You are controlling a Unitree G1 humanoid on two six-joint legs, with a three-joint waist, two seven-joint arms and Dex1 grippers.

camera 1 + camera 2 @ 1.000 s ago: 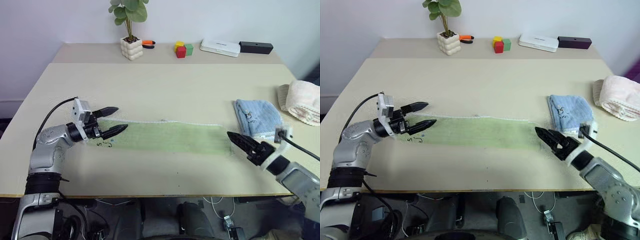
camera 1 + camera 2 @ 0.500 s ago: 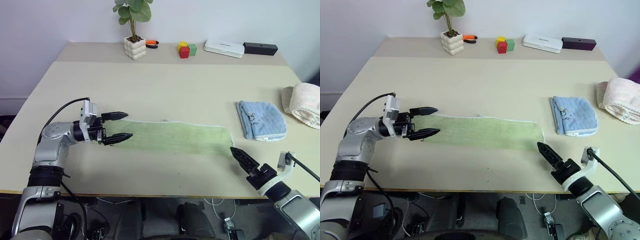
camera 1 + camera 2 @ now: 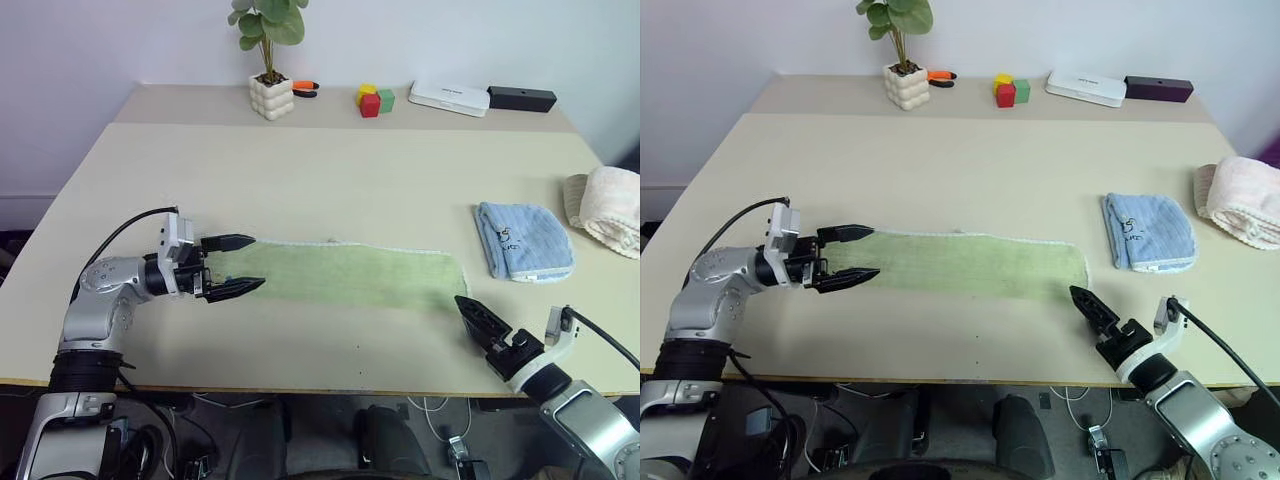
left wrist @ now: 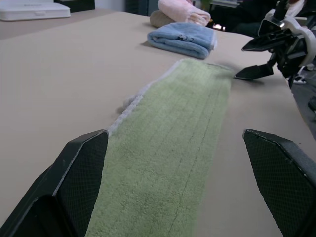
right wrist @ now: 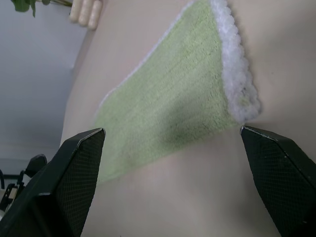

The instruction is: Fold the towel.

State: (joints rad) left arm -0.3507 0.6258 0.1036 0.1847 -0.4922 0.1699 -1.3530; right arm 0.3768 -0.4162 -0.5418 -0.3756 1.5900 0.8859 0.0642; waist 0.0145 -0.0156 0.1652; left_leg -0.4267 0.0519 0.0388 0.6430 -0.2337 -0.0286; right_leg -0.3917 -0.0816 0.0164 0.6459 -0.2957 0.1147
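Note:
The towel (image 3: 350, 275) is a long light green strip with white edging, lying flat across the table's middle. My left gripper (image 3: 258, 262) hovers at its left end, pointing along it, open, one finger (image 4: 84, 163) on each side of the strip, and it grips nothing. My right gripper (image 3: 470, 312) sits just off the towel's right end, near the front corner of the cloth, open and empty. In the right wrist view the towel's scalloped end (image 5: 232, 74) lies a little beyond the spread fingers (image 5: 79, 163). The left wrist view shows the right gripper (image 4: 269, 54) past the strip's far end.
A folded light blue towel (image 3: 525, 240) and a cream rolled towel (image 3: 610, 205) lie at the right. Along the back stand a potted plant (image 3: 271, 95), coloured blocks (image 3: 371, 100), a white box (image 3: 448, 97) and a black box (image 3: 520, 97). The table's front edge (image 3: 300, 382) is close to both arms.
The view has shifted. My right gripper has drawn back from the towel's right end toward the table's front edge and rolled. The left gripper has moved a little toward the front edge too.

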